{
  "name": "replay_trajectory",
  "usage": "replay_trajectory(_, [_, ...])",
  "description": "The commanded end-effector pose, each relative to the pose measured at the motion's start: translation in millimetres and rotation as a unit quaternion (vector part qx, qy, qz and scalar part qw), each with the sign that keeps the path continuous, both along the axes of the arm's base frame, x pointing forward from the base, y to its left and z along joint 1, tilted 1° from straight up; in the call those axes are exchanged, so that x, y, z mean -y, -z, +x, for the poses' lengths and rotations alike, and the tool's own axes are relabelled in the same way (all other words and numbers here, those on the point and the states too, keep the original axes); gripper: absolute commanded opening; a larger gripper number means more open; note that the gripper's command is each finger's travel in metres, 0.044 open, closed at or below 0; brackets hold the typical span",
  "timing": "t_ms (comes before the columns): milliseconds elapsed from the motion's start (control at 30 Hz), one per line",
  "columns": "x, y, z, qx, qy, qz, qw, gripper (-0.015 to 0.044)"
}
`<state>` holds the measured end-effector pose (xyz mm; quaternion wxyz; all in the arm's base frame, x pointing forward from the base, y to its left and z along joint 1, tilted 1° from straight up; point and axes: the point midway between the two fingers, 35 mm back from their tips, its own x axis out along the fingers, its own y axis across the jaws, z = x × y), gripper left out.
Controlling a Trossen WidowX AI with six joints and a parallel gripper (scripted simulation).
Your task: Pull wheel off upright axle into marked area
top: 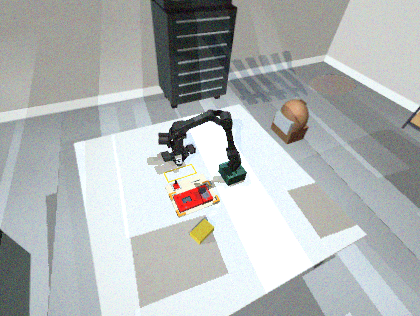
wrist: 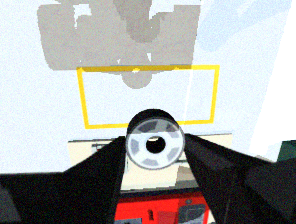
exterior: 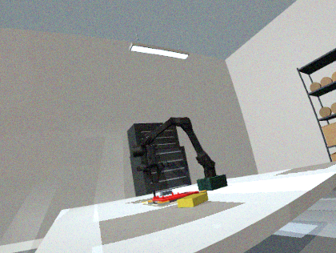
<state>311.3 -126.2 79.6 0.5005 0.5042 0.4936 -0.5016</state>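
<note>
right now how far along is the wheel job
Done: the wheel is off the axle, clamped between the fingers of the gripper. In hand: carrying it toward the yellow-outlined area, its edge overlapping the near border in the wrist view. Left: move it inside, lower it, open and back clear.

one wheel (wrist: 154, 145), one yellow block (top: 202, 230)

Beige walls meet a grey striped floor along white skirting. A dark drawer cabinet (top: 194, 47) stands against the back wall, a ceiling strip light (exterior: 158, 51) glows, and shelving (exterior: 322, 104) lines the right wall.
</note>
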Motion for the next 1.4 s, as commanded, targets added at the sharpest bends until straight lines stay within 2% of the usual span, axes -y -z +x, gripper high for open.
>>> replay_trajectory(0, [9.0, -2.0, -8.4, 0.003, -0.004, -0.002, 1.0, 0.0])
replay_trajectory(400, [9.6, 24.6, -7.2, 0.003, -0.004, -0.002, 1.0, 0.0])
replay_trajectory(767, [10.0, 98.0, -6.8, 0.002, -0.004, -0.002, 1.0, 0.0])
replay_trajectory(967, [9.7, 102.6, -7.3, 0.002, -0.004, -0.002, 1.0, 0.0])
replay_trajectory(1333, [9.1, 95.1, -7.8, 0.0, -0.002, 0.0, 1.0, 0.0289])
replay_trajectory(1367, [9.3, 89.9, -7.4, 0.0, -0.002, 0.0, 1.0, 0.03])
